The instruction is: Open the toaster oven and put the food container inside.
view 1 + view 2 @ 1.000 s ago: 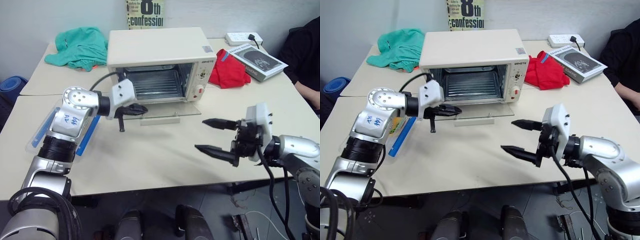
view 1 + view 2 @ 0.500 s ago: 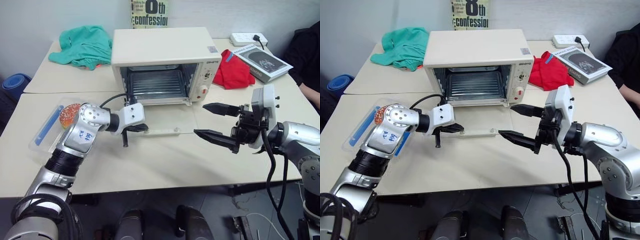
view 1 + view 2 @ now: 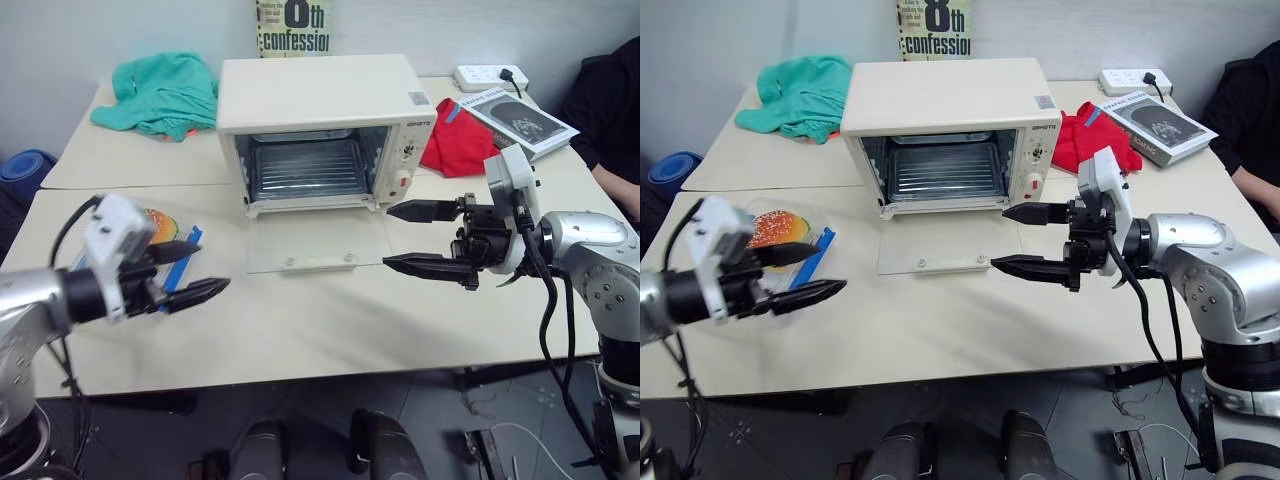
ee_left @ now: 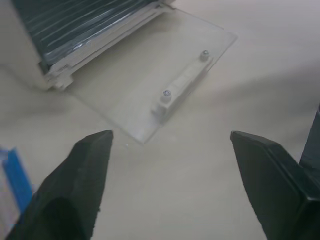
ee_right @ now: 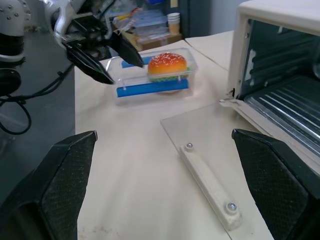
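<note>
Boxy cream-white toaster oven (image 3: 945, 125) open, both hands empty, fingers spread (left hand (image 3: 790, 272), right hand (image 3: 1018, 241)); clear burger food container (image 3: 780, 235) beside left, sloppy pinch could shove it off tabletop (image 3: 940, 330).

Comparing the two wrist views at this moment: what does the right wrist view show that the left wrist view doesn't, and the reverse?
Right wrist view alone: the food container with its burger, lid on, lying on the table, and the open left gripper beside it.

Left wrist view alone: the door's far corner and the table beyond it, plus a blue clip at the frame edge.

Both: the toaster oven with its rack, its glass door lying flat open with the white bar handle, and the beige table.
</note>
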`<state>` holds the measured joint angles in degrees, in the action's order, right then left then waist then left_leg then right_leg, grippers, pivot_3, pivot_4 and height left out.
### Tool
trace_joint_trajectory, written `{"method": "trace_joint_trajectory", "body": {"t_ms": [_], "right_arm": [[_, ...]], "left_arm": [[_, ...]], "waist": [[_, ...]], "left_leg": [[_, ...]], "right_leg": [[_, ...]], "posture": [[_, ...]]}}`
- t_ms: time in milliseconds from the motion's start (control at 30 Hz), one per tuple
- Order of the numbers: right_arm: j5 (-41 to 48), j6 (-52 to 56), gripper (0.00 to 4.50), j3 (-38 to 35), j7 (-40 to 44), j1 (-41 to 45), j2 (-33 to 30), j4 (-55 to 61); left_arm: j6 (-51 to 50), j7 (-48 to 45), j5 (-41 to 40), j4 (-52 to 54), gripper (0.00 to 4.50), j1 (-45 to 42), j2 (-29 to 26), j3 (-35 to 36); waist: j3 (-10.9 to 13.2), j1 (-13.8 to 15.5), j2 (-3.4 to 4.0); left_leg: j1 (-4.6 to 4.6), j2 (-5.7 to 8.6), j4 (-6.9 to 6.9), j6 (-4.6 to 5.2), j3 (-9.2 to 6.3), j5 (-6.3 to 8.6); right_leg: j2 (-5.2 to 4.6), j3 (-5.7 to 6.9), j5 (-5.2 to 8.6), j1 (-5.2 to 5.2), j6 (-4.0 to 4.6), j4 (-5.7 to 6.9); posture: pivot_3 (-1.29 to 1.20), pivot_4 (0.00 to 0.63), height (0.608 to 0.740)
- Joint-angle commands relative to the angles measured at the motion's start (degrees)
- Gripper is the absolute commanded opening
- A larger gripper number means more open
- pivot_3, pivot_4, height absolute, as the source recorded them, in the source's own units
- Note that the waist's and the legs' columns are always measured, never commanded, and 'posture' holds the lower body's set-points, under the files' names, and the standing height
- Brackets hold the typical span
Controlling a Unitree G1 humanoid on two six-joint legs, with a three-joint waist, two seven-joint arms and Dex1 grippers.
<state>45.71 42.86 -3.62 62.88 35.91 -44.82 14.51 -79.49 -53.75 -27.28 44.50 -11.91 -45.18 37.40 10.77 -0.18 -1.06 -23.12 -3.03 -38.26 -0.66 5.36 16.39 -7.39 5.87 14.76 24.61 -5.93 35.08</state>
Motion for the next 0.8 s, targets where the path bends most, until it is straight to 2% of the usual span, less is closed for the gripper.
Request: {"method": "trace_joint_trajectory", "body": {"t_ms": [33,133,233,300,367,500,600,800], "right_arm": [[-4.1,-4.9,4.50,3.2,3.6,4.5,1.5,-5.0],[-6.7,-7.6,4.50,6.0,6.7,7.8,3.7,-9.8],[-8.6,-9.5,4.50,8.1,9.1,10.0,5.9,-13.3],[-9.7,-10.4,4.50,8.9,10.2,10.9,7.0,-14.8],[-10.4,-10.9,4.50,9.3,11.1,11.3,8.0,-15.6],[-11.0,-11.1,4.50,9.1,11.9,11.4,9.0,-16.2],[-11.3,-11.0,4.50,8.8,11.4,10.6,9.6,-15.7],[-11.3,-10.4,4.50,7.8,9.8,8.9,9.8,-14.1]], "left_arm": [[-6.4,0.9,0.1,5.1,4.48,7.6,0.4,14.6],[-8.9,1.4,1.1,5.3,4.48,14.8,3.6,25.3],[-9.6,1.4,0.9,6.5,4.48,20.9,8.2,33.0],[-11.8,1.6,0.0,7.3,4.48,21.5,10.4,36.6],[-12.9,4.5,-2.2,6.6,4.48,18.4,13.6,39.3],[-13.0,15.9,-4.5,6.2,4.48,9.9,21.3,39.2],[-13.0,29.1,-4.8,4.4,4.48,1.4,28.6,40.1],[-13.0,46.1,-11.3,-0.3,4.48,0.3,29.4,40.0]], "waist": [[0.0,-0.2,0.00],[0.0,-0.1,0.00],[0.0,-0.1,0.00],[0.0,0.1,-0.03],[0.0,0.3,-0.04],[-0.1,0.4,-0.10],[-0.1,0.1,-0.20],[-0.2,-0.4,-0.32]], "left_leg": [[0.01,0.00,0.00,-0.02,0.00,-0.01],[0.04,-0.02,0.01,-0.03,-0.03,0.00],[0.04,-0.02,0.02,-0.06,-0.02,0.02],[0.04,-0.03,0.01,-0.09,-0.06,0.06],[0.02,-0.01,-0.01,-0.07,-0.14,0.10],[0.05,0.07,-0.04,-0.04,-0.20,0.11],[0.07,0.03,-0.04,-0.12,-0.21,0.08],[0.17,-0.05,0.00,-0.31,-0.04,0.09]], "right_leg": [[0.00,0.00,0.01,0.00,0.01,-0.04],[0.02,0.04,0.06,0.02,0.10,-0.07],[0.00,0.05,0.08,0.03,0.14,-0.06],[-0.01,0.07,0.08,0.02,0.16,-0.07],[-0.03,0.12,0.09,-0.01,0.17,-0.06],[-0.13,0.10,0.07,-0.08,0.15,0.04],[-0.11,0.10,0.05,-0.07,0.15,0.17],[-0.10,0.08,0.07,-0.02,0.17,0.44]], "posture": [[0.00,0.150,0.740],[0.00,0.150,0.740],[0.00,0.150,0.740],[0.00,0.150,0.740],[0.00,0.150,0.740],[0.00,0.150,0.740],[0.00,0.150,0.740],[0.00,0.150,0.740]]}}
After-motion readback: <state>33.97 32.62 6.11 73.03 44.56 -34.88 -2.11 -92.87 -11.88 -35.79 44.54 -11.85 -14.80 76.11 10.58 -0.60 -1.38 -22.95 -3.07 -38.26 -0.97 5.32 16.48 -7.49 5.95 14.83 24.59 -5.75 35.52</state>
